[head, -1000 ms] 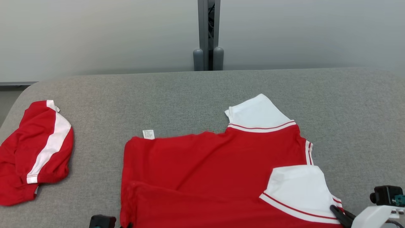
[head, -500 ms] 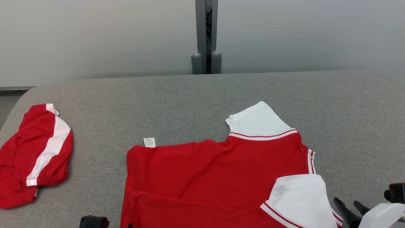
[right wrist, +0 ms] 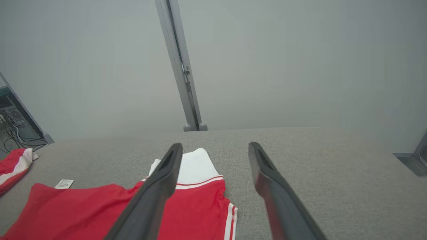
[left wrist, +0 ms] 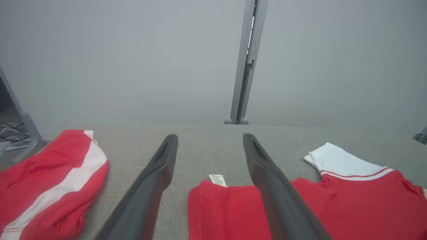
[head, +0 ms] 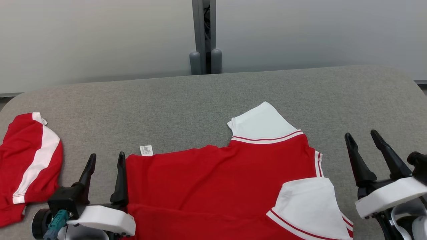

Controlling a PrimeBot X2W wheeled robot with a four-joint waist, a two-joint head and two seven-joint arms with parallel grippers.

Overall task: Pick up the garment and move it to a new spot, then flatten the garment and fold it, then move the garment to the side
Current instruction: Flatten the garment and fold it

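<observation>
A red garment (head: 213,180) with white sleeves lies flat and partly folded at the near middle of the grey table (head: 186,100); a white tag (head: 146,150) pokes out at its far left corner. My left gripper (head: 106,159) stands open just left of the garment's left edge, holding nothing; its wrist view shows the garment (left wrist: 230,210) and tag (left wrist: 217,180) between the fingers (left wrist: 150,186). Off the garment's right side my right gripper (head: 362,136) is open and empty, and its wrist view shows the garment (right wrist: 100,210) at lower left.
A second red and white garment (head: 26,166) lies bunched at the table's left edge. A grey post (head: 203,36) rises behind the table against a pale wall. Bare grey table lies beyond and to the right of the garment.
Both grippers have opened, letting go of the garment's near edge, and have risen into the head view at either side. The head camera shifted a little.
</observation>
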